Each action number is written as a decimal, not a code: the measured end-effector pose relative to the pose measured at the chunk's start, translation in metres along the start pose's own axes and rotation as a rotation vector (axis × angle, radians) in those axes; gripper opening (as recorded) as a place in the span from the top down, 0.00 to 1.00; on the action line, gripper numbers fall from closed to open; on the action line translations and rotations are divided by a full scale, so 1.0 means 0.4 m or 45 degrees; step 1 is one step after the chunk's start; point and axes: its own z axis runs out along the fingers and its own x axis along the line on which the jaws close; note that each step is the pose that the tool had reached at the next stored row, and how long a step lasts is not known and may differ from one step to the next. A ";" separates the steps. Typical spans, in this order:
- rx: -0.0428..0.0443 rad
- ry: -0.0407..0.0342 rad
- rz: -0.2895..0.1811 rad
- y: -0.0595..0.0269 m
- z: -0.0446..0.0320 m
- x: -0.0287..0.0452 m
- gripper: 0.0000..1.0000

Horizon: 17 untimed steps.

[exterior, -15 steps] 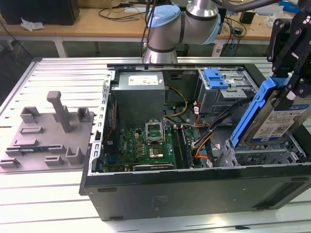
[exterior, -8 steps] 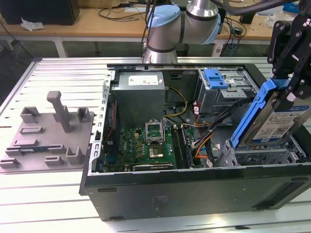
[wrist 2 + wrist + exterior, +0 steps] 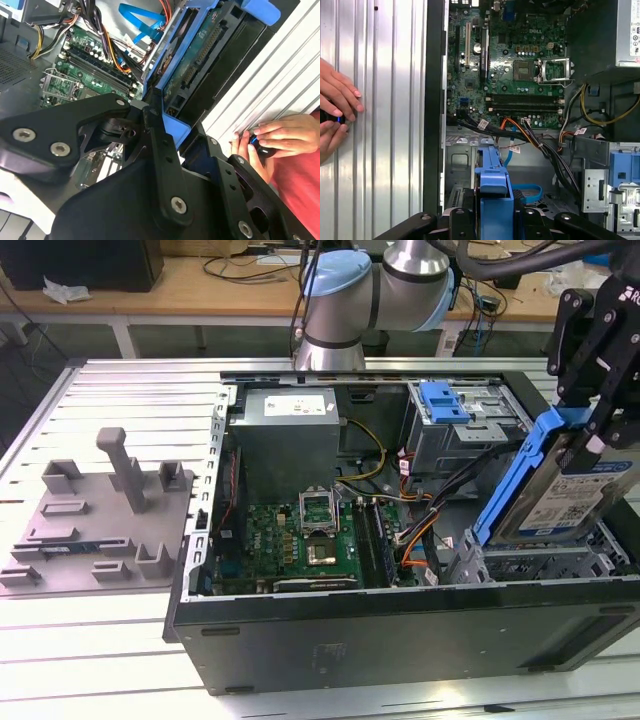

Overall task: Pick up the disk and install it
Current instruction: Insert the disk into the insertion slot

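Exterior view: the end effector (image 3: 592, 430) is pinching the disk (image 3: 570, 502) by its upper end, clamping it from both sides. The disk is hanging tilted, label facing outward, over the open computer case (image 3: 400, 630) at the exterior view's right end, its lower edge reaching down toward the drive bays. In the first wrist view the motherboard (image 3: 510, 65) is lying beyond the held disk. A person's hands (image 3: 335, 117) are resting on the ribbed counter (image 3: 385, 150) beside the case, holding a small dark object.
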 end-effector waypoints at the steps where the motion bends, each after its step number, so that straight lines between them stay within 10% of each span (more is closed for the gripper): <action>1: 0.000 -0.0001 0.000 0.000 0.001 0.000 0.63; 3: 0.000 0.0010 0.000 0.000 0.003 0.000 0.63; 5: 0.000 0.0004 0.009 0.000 -0.044 0.000 0.63; 17: -0.001 0.0005 0.003 0.001 -0.046 0.004 0.63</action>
